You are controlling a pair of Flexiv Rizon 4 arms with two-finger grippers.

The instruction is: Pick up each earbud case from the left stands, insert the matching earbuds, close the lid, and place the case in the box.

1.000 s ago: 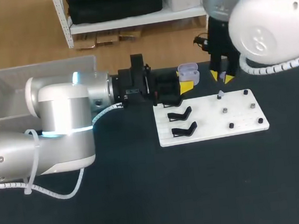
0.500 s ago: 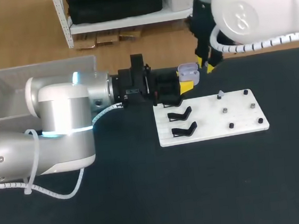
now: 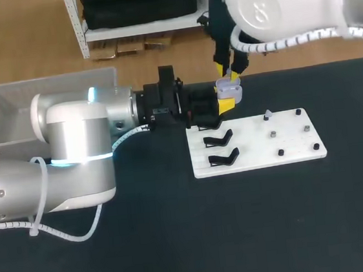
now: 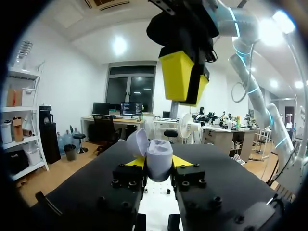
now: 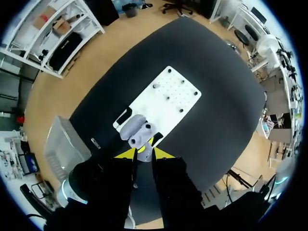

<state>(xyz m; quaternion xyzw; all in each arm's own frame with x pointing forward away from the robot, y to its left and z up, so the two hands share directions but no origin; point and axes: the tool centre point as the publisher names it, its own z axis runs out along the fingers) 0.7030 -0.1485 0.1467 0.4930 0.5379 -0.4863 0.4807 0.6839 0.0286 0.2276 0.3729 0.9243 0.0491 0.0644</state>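
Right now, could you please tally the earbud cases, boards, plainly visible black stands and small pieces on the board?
Earbud case: 1
White board: 1
Black stands in plain view: 2
Small pieces on the board: 6
Total: 10

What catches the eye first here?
The lavender earbud case, lid open, is clamped in the left gripper at the far left corner of the white board. The right gripper hangs directly above the case. The black stands on the board's left carry no case.
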